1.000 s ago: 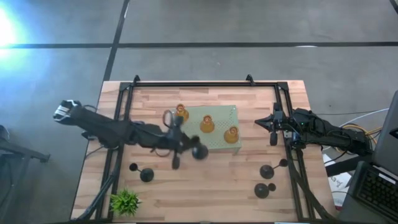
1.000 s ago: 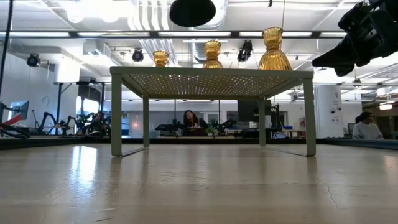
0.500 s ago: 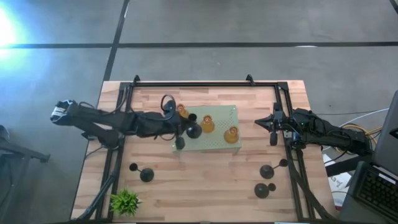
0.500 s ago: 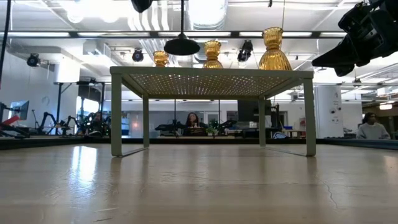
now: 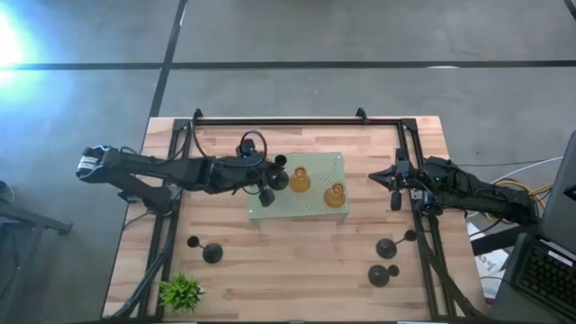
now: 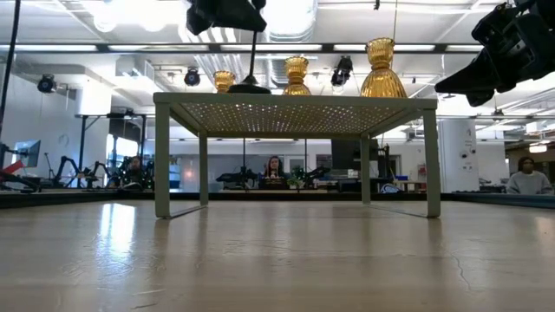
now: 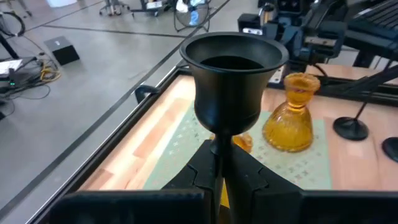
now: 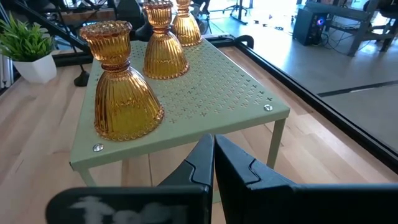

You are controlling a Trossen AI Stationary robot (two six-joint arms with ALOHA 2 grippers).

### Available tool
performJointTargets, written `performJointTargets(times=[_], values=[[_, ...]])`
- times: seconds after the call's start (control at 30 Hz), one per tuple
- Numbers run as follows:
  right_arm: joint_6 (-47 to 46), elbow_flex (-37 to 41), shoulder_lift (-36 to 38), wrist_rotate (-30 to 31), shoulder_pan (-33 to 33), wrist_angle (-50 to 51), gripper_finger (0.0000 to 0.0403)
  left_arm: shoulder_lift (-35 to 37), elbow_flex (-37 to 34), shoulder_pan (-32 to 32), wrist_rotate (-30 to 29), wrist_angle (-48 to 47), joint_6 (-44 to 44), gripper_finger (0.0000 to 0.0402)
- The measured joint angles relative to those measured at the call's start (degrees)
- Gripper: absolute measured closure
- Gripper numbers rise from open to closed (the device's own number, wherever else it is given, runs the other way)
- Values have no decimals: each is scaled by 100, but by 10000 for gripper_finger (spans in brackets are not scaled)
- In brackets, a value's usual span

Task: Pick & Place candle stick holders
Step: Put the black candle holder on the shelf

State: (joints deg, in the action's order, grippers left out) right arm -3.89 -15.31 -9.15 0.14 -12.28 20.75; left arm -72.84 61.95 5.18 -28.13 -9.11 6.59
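Left gripper (image 7: 219,163): clenched on the thin stem of a black holder (image 7: 232,74).
Change: it has carried the holder over and down; the base now rests on the green stand (image 5: 315,205) beside the amber holders (image 5: 299,180).
Meaning: ready to let go.
Right gripper (image 8: 213,158): shut, empty, waiting nearby.

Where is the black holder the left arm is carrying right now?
Its base sits on the left end of the green stand in the low view, the black holder beside the amber holders, stem clamped in the left gripper.

Ribbed amber holders (image 8: 121,93), matte black holder (image 7: 233,78), pale green perforated stand (image 8: 211,93), light striped wooden table (image 5: 297,261), green plant (image 5: 182,292)
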Motion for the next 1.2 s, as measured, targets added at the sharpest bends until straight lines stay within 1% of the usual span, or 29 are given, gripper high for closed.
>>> performJointTargets(times=[0.17,0.5,0.6,1.2], values=[[1,0,0,0,-2,-2,394,0,-182,-103,-6,117,-56,385],[-1,0,0,0,-2,0,394,2,-663,-311,13,769,-126,385],[-1,0,0,0,1,0,394,2,-791,-342,153,993,-192,385],[1,0,0,0,-1,0,394,7,-831,-532,396,1057,-290,385]])
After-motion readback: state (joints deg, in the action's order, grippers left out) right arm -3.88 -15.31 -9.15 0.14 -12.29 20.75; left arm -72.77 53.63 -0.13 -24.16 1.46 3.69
